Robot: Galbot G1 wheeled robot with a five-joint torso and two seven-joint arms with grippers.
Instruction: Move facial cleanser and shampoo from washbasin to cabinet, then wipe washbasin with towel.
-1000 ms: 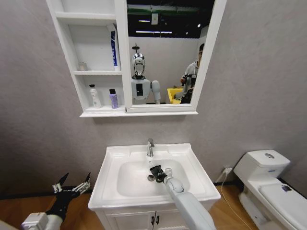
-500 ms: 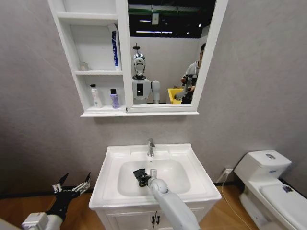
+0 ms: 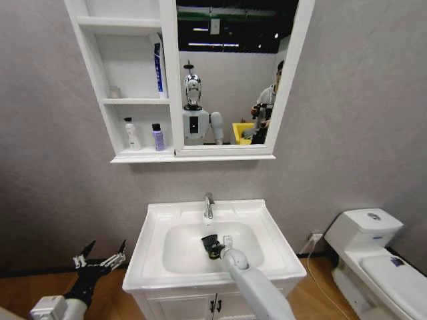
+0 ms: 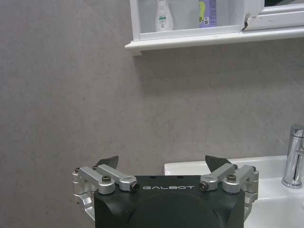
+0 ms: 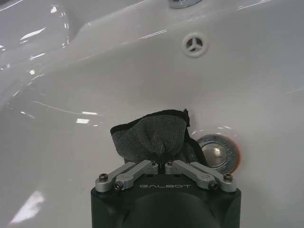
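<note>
- Down at the robot's left, low beside the vanity, the left pincer (image 3: pixel 100 259) hangs idle with its fingers spread apart and nothing between them; in its wrist view (image 4: pixel 164 166) the grey wall lies ahead.
- Inside the bowl of the washbasin (image 3: pixel 267 227), the right pincer (image 3: pixel 212 245) is clenched on the towel (image 3: pixel 209 241), pressing the dark cloth against the white ceramic.
- From the right wrist view, the towel (image 5: pixel 154 137) bunches out beyond the pincer (image 5: pixel 162 164), just beside the metal drain (image 5: pixel 217 153) and partly over its edge.
- Behind the bowl stands the chrome tap (image 3: pixel 209 205).
- Up on the wall, the cabinet (image 3: pixel 168 87) holds a white bottle (image 3: pixel 133 134) and a purple bottle (image 3: pixel 157 137) on its lowest shelf, with a blue tube (image 3: pixel 159 69) on the shelf above.
</note>
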